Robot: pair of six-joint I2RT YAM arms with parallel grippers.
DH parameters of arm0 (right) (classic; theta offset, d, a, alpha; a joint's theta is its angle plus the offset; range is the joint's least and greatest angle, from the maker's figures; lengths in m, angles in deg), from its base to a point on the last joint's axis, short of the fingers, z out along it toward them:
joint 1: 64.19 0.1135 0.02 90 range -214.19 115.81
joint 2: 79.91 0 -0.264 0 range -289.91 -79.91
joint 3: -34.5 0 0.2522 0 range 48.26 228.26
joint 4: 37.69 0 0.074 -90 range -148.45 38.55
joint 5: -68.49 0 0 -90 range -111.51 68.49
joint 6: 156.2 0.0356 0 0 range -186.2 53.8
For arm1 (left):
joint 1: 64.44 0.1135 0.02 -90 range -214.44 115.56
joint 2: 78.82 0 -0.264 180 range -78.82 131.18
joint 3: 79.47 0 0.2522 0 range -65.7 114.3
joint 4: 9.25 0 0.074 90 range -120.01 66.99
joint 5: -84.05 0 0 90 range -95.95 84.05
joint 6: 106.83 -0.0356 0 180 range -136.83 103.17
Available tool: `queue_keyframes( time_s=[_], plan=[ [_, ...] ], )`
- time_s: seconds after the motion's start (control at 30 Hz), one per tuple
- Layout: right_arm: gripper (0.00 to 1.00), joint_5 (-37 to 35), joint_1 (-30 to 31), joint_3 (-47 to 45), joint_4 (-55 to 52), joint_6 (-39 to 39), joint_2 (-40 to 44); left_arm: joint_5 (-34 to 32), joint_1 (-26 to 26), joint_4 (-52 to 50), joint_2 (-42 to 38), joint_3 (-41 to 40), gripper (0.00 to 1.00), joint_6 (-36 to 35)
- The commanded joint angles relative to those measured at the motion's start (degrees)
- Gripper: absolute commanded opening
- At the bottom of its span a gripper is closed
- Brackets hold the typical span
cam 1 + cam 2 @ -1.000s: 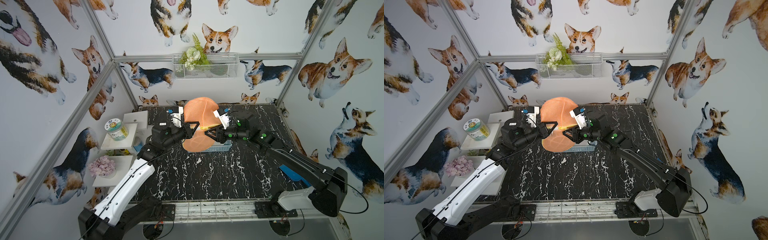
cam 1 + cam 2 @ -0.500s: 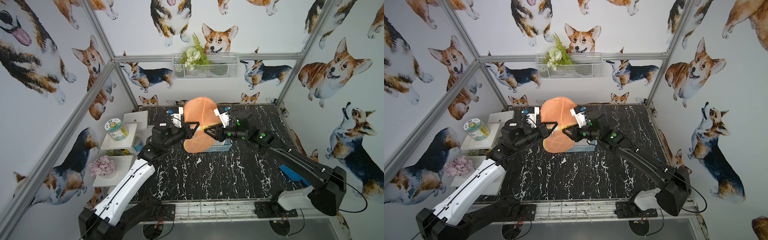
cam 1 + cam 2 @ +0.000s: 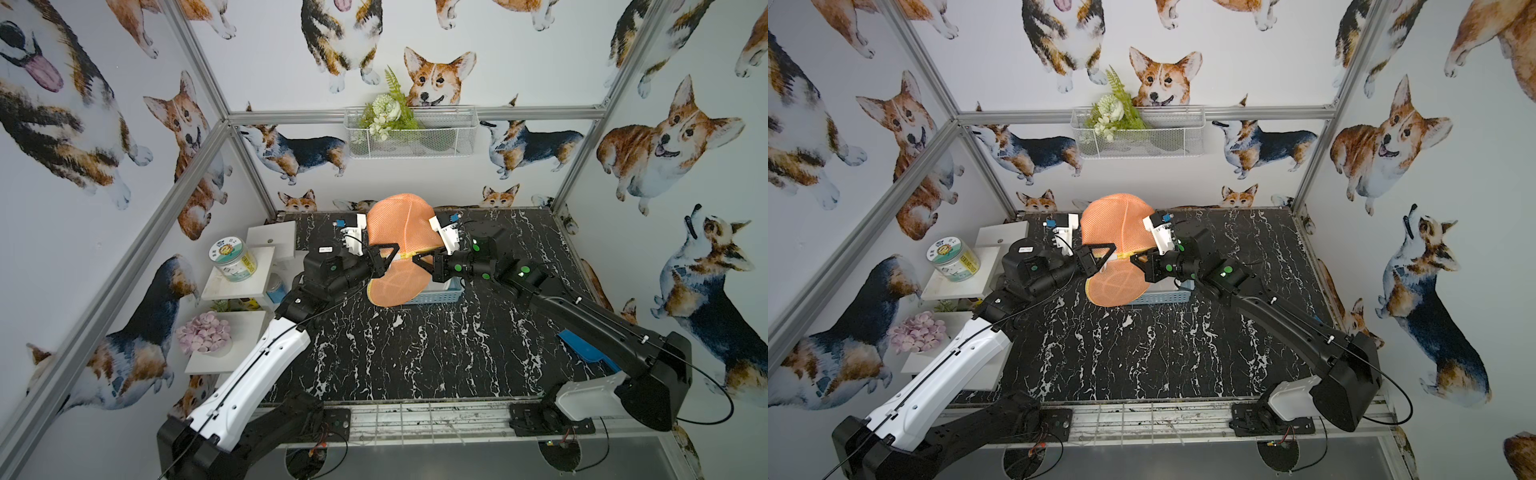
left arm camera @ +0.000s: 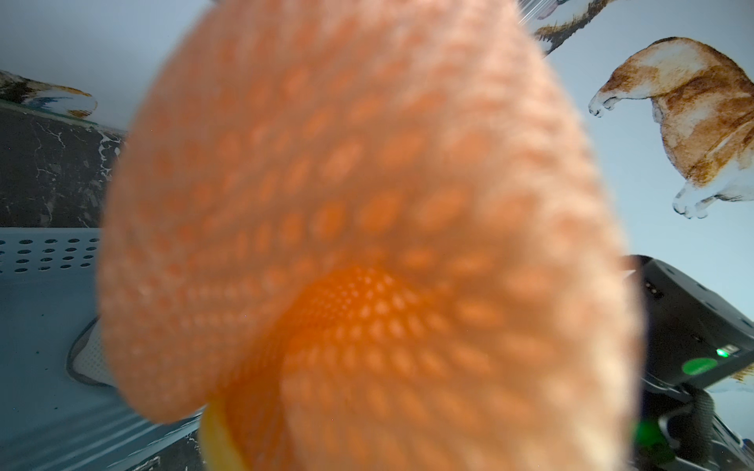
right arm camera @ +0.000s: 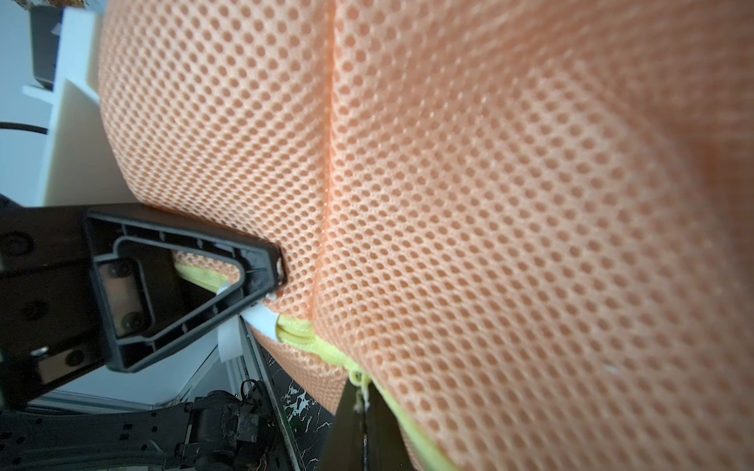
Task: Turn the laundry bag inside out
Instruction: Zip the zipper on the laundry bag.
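Orange mesh laundry bag (image 3: 401, 230) is held clear of the black, white-veined marble tabletop (image 3: 415, 357), suspended between the two grippers, which face each other tip to tip with only a short span of fabric between them. Left gripper (image 3: 395, 252): jaws closed together, pinching the bag at its yellow zipper trim (image 5: 322, 346); in the right wrist view the black triangular fingertip (image 5: 274, 272) presses into the mesh where the white end of the zipper tape emerges. Right gripper (image 3: 414, 261): jaws also closed together, clamped on the same yellow trim a little further along; in its own wrist view the dark fingers meet on the trim with a loose yellow thread at the tips. One rounded lobe of mesh stands up above both sets of jaws, with a seam running down its middle toward them. A second lobe hangs below the jaws, in front of a light-blue perforated plastic basket (image 3: 440, 296) that sits on the tabletop under the right gripper; cannot tell whether this lobe touches the basket. Left wrist view is almost filled by blurred orange mesh close to the lens, so its own jaws are hidden there; the basket wall shows to one side of the mesh.
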Motion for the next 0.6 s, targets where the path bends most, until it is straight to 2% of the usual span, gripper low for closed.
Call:
queue_keyframes(
  time_s=[0.0, 0.4, 0.57],
  plan=[
    [0.0, -1.5, -0.3, -0.9, 0.8, -0.1, 0.9, 0.7, 0.0, 2.1, 0.0, 0.0, 0.0, -0.3],
    [0.0, -2.7, -3.2, -2.4, -3.3, -0.8, 3.1, 1.0, 0.6, 0.9, 0.2, 0.2, 0.0, -1.6],
    [0.0, -3.8, -5.6, -5.9, -6.4, -1.0, 5.0, 4.4, 3.6, 2.4, -0.5, -1.0, 0.0, -0.1]
  ],
)
